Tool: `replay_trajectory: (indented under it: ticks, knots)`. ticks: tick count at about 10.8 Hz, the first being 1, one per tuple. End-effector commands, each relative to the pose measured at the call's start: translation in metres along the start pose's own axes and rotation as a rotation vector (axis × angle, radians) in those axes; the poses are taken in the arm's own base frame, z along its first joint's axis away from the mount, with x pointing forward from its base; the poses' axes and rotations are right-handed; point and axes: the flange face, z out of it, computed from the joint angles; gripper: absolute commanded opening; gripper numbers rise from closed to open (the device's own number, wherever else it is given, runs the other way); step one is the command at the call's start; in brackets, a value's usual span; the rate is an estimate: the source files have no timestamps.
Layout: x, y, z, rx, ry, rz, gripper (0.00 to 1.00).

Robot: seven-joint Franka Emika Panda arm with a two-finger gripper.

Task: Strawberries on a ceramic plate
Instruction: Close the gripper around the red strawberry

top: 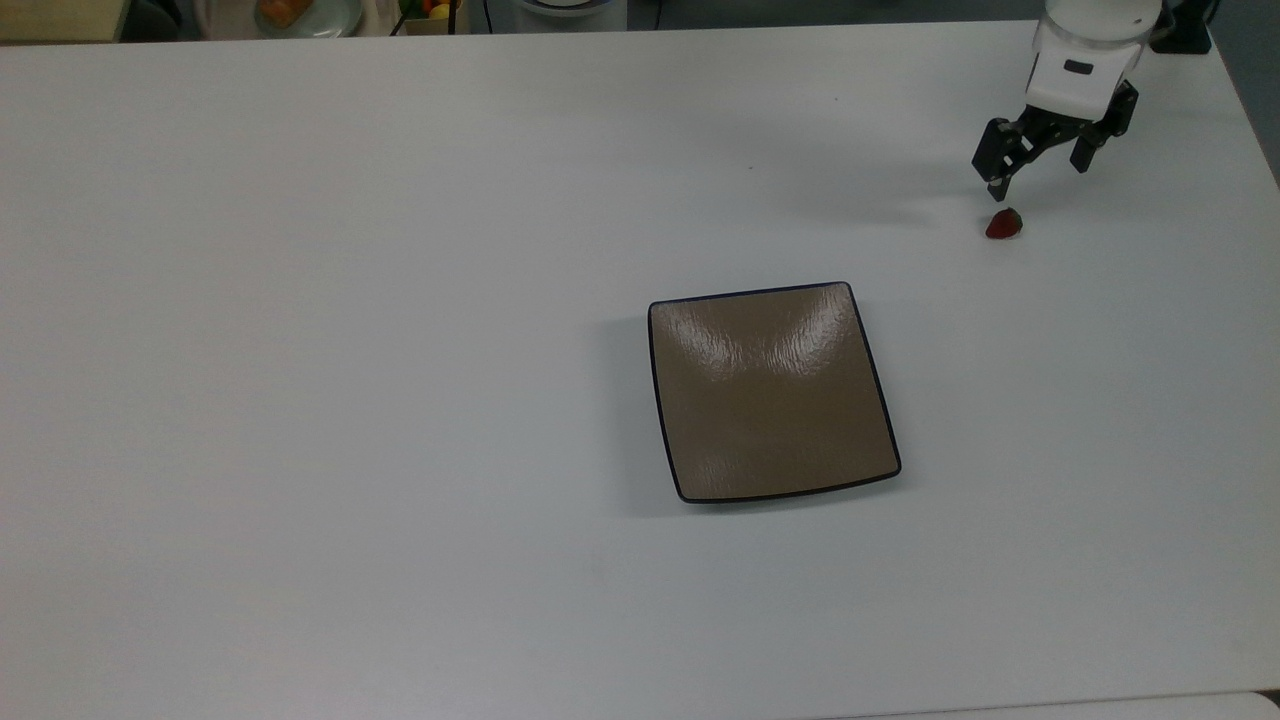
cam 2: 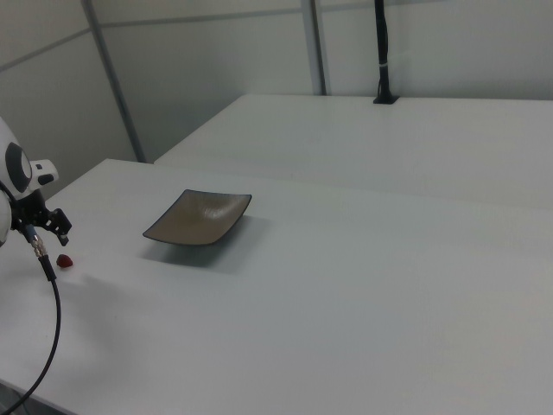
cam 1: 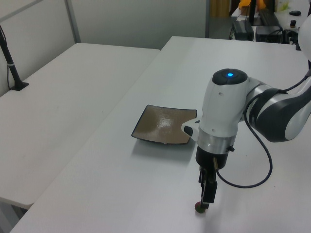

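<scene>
Near the top view's upper right corner, on the white surface: strawberry, red with a dark leafy end, lying alone on the bare top. Directly above it in the top view, end effector, black, fingers spread apart and pointing down, nothing between them. One fingertip just beside the berry, apparently not touching; the other finger off toward the top view's right. White wrist housing over the fingers.

From the left view: end effector low over the strawberry, fingers hanging straight down and partly covering the fruit, so contact cannot be judged. White arm with a blue light on its upper joint, black cable looping beneath.

Toward the top view's centre, well apart from the berry: ceramic plate, square, glossy brown with a thin dark rim, holding nothing. Same plate up the surface from the arm in the left view.

At the right view's left edge: strawberry on the surface below the end effector, ceramic plate further to the right view's right.
</scene>
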Motion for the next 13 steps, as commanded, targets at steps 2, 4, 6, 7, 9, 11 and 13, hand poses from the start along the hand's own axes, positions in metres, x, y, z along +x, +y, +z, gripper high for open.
replay_trajectory:
  ticks: [2, 4, 6, 7, 9, 11, 13]
  knots:
    - [-0.001, 0.0, 0.024, -0.021, 0.017, -0.013, 1.0]
    - [-0.002, 0.002, 0.037, -0.035, 0.013, -0.027, 1.0]
    - [-0.007, 0.005, 0.054, -0.051, -0.004, -0.042, 0.96]
    - [-0.008, 0.007, 0.06, -0.061, -0.006, -0.051, 0.92]
    - [-0.008, 0.008, 0.062, -0.063, -0.008, -0.053, 0.69]
    - [-0.005, 0.012, 0.06, -0.058, -0.008, -0.039, 0.42]
    - [-0.001, 0.017, 0.057, -0.055, -0.004, -0.024, 0.19]
